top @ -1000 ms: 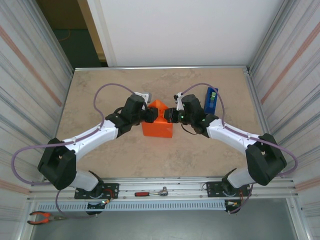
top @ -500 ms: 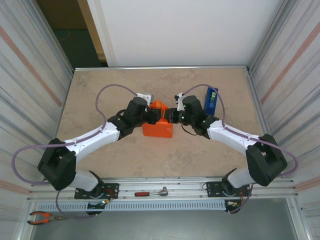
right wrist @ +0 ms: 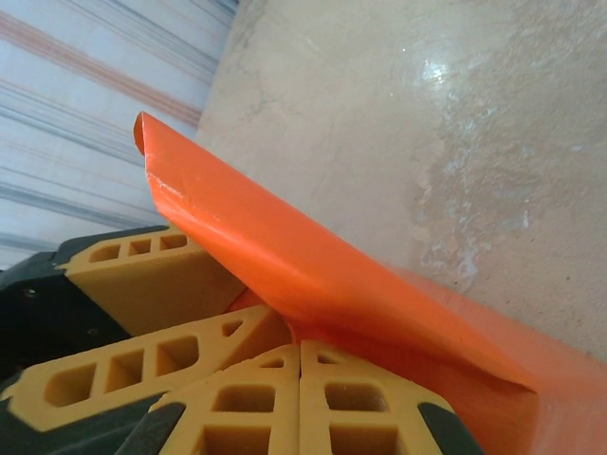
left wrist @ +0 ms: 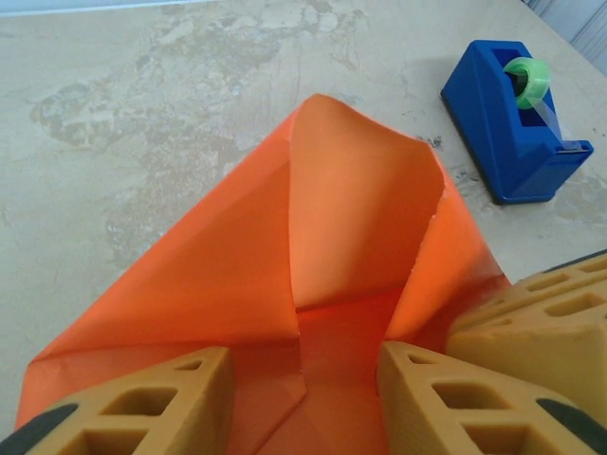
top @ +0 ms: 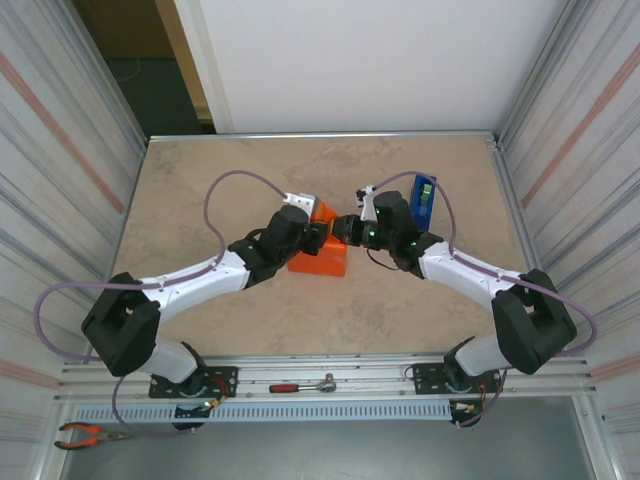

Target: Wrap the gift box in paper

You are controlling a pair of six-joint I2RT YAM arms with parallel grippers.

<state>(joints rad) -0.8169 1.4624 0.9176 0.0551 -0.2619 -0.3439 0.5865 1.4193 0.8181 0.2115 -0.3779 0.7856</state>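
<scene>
The paper (top: 318, 262) sits at the middle of the table (top: 190, 190) as a blocky orange parcel. The gift box is underneath it, covered on every side that can be seen. One end is unfinished: in the left wrist view a triangular flap (left wrist: 356, 204) stands up and open, with creases running down to the parcel's face.

Both arms meet over that end. The left gripper (left wrist: 303, 403) is released, its fingers (left wrist: 142, 398) set apart on either side of the crease with nothing clamped between them. This looks like a stance for bracing or re-gripping the fold. The right gripper (right wrist: 300, 384) is clenched, its pads meeting tip to tip right against the underside of the flap. Whether a sliver of paper is caught between them cannot be told. It most likely props the flap so the fold keeps its shape.

The blue tape dispenser (left wrist: 507, 142), with its green roll (left wrist: 527, 80), stands near the parcel on the right arm's side. It is clear of the paper and within reach for sealing. The crowding is the real obstacle: the right gripper's finger (left wrist: 541, 322) sits just beside the left one, so either arm moving inward risks a knock. A ratchet (top: 300, 386) and pliers (top: 85, 434) lie on the near rail, well apart from the work.
</scene>
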